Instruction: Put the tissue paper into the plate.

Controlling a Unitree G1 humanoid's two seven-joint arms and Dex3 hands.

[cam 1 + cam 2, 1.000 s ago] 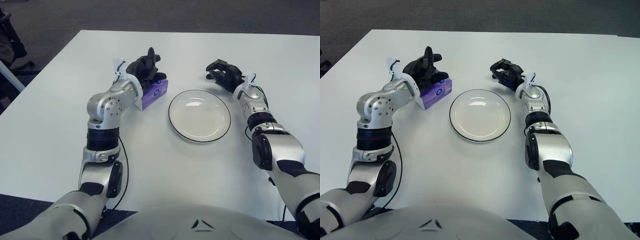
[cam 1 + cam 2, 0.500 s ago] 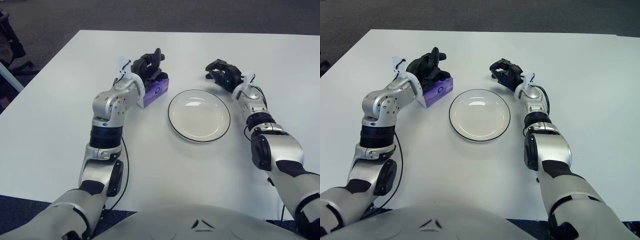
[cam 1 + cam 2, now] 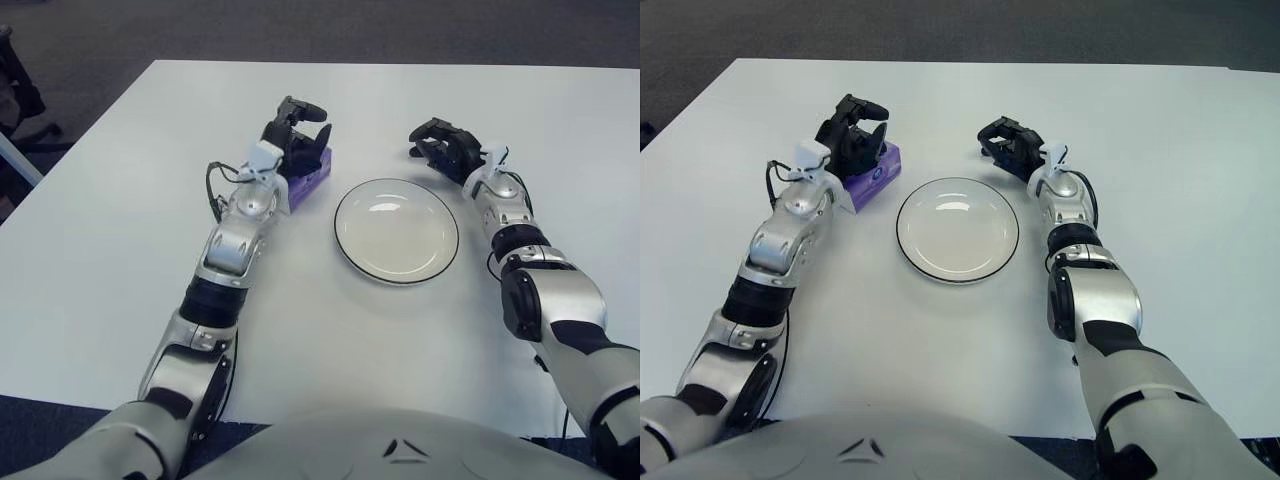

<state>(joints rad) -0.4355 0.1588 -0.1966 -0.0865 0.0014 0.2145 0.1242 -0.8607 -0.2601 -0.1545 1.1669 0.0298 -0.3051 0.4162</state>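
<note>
Left hand (image 3: 298, 140): fingers curled down over the purple tissue pack (image 3: 312, 172), not gripping it, left of plate (image 3: 396, 230).
Right hand (image 3: 440, 146): fingers curled, holding nothing, behind the plate.

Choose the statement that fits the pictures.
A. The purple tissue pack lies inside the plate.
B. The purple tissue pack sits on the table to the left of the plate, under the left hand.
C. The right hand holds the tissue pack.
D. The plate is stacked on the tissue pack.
B: the purple tissue pack sits on the table left of the empty plate, with the left hand over it; the right hand holds nothing.
</note>
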